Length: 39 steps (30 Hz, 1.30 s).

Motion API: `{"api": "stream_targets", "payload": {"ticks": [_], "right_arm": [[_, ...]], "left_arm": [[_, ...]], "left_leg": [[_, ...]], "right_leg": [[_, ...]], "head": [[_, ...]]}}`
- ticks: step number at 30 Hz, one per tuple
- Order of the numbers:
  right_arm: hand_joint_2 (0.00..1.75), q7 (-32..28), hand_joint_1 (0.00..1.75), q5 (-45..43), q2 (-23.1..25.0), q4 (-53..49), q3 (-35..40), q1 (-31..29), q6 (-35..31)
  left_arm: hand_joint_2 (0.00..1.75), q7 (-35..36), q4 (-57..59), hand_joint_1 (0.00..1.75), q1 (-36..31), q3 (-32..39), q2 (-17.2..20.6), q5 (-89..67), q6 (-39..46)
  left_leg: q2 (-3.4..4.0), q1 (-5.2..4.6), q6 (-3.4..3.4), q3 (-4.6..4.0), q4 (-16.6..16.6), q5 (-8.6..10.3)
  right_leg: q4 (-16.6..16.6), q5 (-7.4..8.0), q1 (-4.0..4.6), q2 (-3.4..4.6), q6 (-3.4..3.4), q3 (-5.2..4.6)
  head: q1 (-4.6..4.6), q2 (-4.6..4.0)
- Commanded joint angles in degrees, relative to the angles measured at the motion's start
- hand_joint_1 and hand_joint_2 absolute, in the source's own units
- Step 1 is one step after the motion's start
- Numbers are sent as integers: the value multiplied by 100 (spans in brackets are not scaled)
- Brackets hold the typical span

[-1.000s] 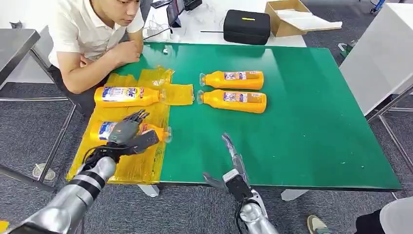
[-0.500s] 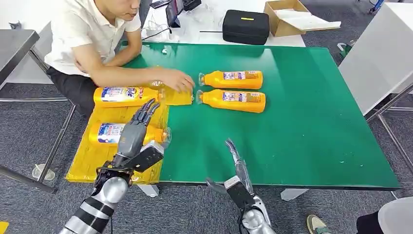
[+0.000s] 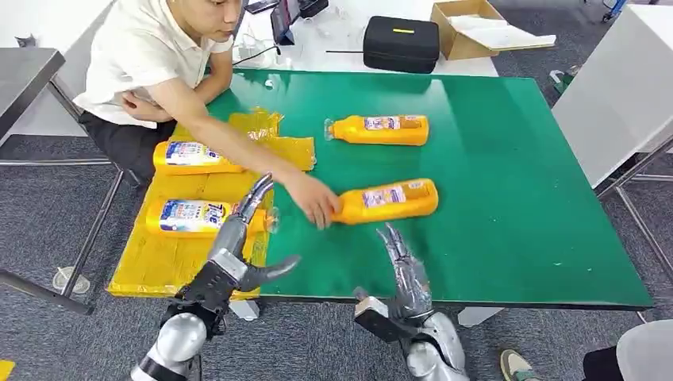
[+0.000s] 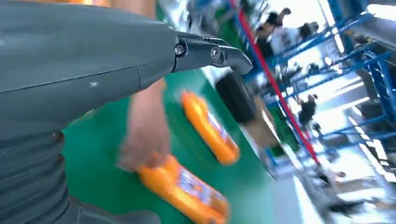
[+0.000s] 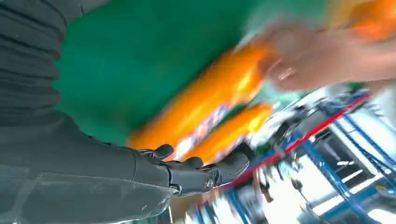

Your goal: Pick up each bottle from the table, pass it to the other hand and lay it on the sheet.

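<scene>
Two orange bottles lie on the yellow sheet [image 3: 151, 258]: one [image 3: 190, 157] at its far side, one [image 3: 198, 216] nearer me. A third bottle [image 3: 381, 129] lies on the green table [image 3: 508, 198]. A person's hand [image 3: 315, 200] holds the neck end of a fourth bottle [image 3: 386, 201], slanted just beyond my right hand [image 3: 405, 270]. That hand is open, fingers stretched toward it, not touching. My left hand [image 3: 238, 250] is open over the sheet's near right corner, holding nothing. The left wrist view shows the person's hand [image 4: 142, 140] on the bottle [image 4: 184, 191].
The person sits at the table's far left corner, one arm reaching across the sheet. A black case [image 3: 401, 44] and an open cardboard box [image 3: 476, 28] sit on a white surface behind the table. A white table [image 3: 627, 87] stands at the right.
The person took the nearer table bottle and dragged it toward me, now slanted. My left hand drew back from the sheet bottle toward the near edge. My right hand moved slightly forward.
</scene>
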Motion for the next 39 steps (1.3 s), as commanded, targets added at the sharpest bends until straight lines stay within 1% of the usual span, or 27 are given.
{"api": "stream_targets", "payload": {"ticks": [1, 4, 6, 8, 9, 11, 12, 14, 15, 16, 20, 21, 24, 26, 27, 28, 32, 33, 36, 38, 39], "right_arm": [[175, 1050, 0, 1510, -915, 993, -280, -888, -143], [175, 1222, 0, 1733, -1037, 1245, -272, -1085, 27], [175, 1229, 0, 1743, -1037, 1327, -261, -1139, 90], [175, 1392, 0, 1850, -1075, 1574, -218, -1320, 277], [175, 1491, 0, 1946, -1111, 1759, -169, -1448, 367], [175, 1573, 0, 2050, -1175, 2173, -83, -1762, 562], [175, 1673, 0, 2137, -1221, 2493, 1, -2004, 775], [175, 1659, 0, 2119, -1232, 2782, -8, -2256, 1051], [175, 1686, 0, 2159, -1267, 3030, 51, -2459, 1085], [175, 1677, 0, 2153, -1276, 3049, 51, -2486, 1095], [175, 1659, 0, 2144, -1275, 3076, 52, -2494, 1078], [175, 1660, 0, 2145, -1267, 3077, 54, -2479, 1061], [175, 1684, 0, 2154, -1259, 3095, 70, -2475, 1063], [175, 1822, 0, 2216, -1286, 3310, 143, -2665, 1323], [175, 1809, 0, 2205, -1293, 3378, 151, -2733, 1385], [175, 1799, 0, 2211, -1293, 3457, 162, -2809, 1446], [175, 1810, 0, 2239, -1212, 3723, 210, -2982, 1659], [175, 1711, 0, 2213, -1182, 3781, 216, -2994, 1733], [175, 1693, 0, 2208, -1154, 3796, 219, -2981, 1724], [175, 1693, 0, 2208, -1154, 3796, 219, -2981, 1724], [175, 1693, 0, 2208, -1154, 3796, 219, -2981, 1724]], "left_arm": [[175, 150, 199, 0, 76, -87, -324, 230, 201], [175, 146, 205, 0, 47, -98, -312, 198, 236], [175, 147, 207, 0, 38, -99, -315, 198, 235], [175, 172, 234, 0, 18, -109, -343, 223, 240], [175, 199, 257, 0, 0, -128, -358, 238, 244], [175, 248, 320, 0, -74, -194, -384, 263, 235], [175, 274, 360, 0, -135, -239, -396, 277, 239], [175, 281, 383, 0, -198, -292, -381, 309, 257], [175, 321, 429, 0, -274, -317, -420, 345, 258], [175, 326, 437, 0, -287, -317, -426, 350, 258], [175, 332, 454, 0, -302, -318, -429, 356, 257], [175, 332, 457, 0, -298, -319, -424, 357, 256], [175, 333, 452, 0, -290, -320, -419, 362, 257], [175, 345, 478, 0, -338, -327, -439, 414, 261], [175, 347, 495, 0, -360, -330, -451, 426, 263], [175, 347, 522, 0, -390, -345, -467, 429, 260], [175, 318, 608, 0, -455, -376, -508, 465, 262], [175, 297, 632, 0, -462, -380, -515, 483, 264], [175, 290, 646, 0, -462, -390, -521, 490, 260], [175, 290, 646, 0, -462, -390, -521, 490, 260], [175, 290, 646, 0, -462, -390, -521, 490, 260]], "left_leg": [[0, -1, 5, 20, 0, -3], [1, -10, 5, 15, -1, 1], [2, -3, 3, 24, 4, -5], [4, -5, 6, 15, 1, 0], [4, -3, 5, 26, 4, -5], [11, -4, 7, 21, 5, -4], [11, -7, 8, 15, 3, 0], [12, -8, 9, 10, 4, 3], [11, -6, 8, 18, 9, -2], [5, -9, 9, 9, 3, 6], [-9, 0, 12, 27, 10, 5], [-5, -10, 19, 11, 2, 15], [-2, -9, 18, 12, 2, 15], [-5, -11, 19, 12, 2, 15], [-4, -4, 16, 24, 9, 7], [-4, -11, 19, 10, 3, 16], [-6, -5, 17, 20, 10, 12], [-2, -8, 23, 14, 5, 19], [-4, -3, 20, 23, 6, 17], [-2, -8, 24, 13, 2, 23], [-2, -5, 22, 21, 2, 20]], "right_leg": [[-5, -1, 0, 2, -5, 23], [-3, 4, -11, 3, 1, 17], [-2, 1, -4, 4, -4, 27], [-3, 5, -6, 5, 1, 16], [-1, 0, -4, 6, -3, 27], [-1, 4, -5, 13, 0, 21], [-2, 7, -7, 12, 3, 14], [0, 9, -9, 12, 5, 8], [4, 5, -6, 12, 0, 18], [-1, 10, -10, 6, 6, 9], [-1, 6, 0, -6, -1, 33], [-3, 14, -11, -3, 13, 15], [-4, 16, -9, -1, 15, 16], [-2, 15, -12, -4, 16, 15], [1, 9, -4, -1, 6, 28], [-1, 15, -12, -3, 16, 13], [1, 13, -5, -4, 8, 26], [-3, 17, -9, 0, 13, 18], [-4, 17, -4, -1, 9, 30], [-5, 26, -9, -1, 14, 18], [-6, 28, -5, 0, 1, 26]], "head": [[0, 0], [0, 0], [-2, 0], [-2, 0], [0, 0], [-2, 0], [-2, 0], [-2, 0], [-2, 0], [-2, 0], [0, 0], [0, 0], [-2, 0], [-2, 0], [-2, 0], [-2, 0], [-2, 0], [-2, 0], [-2, 0], [-2, 0], [0, 0]]}}
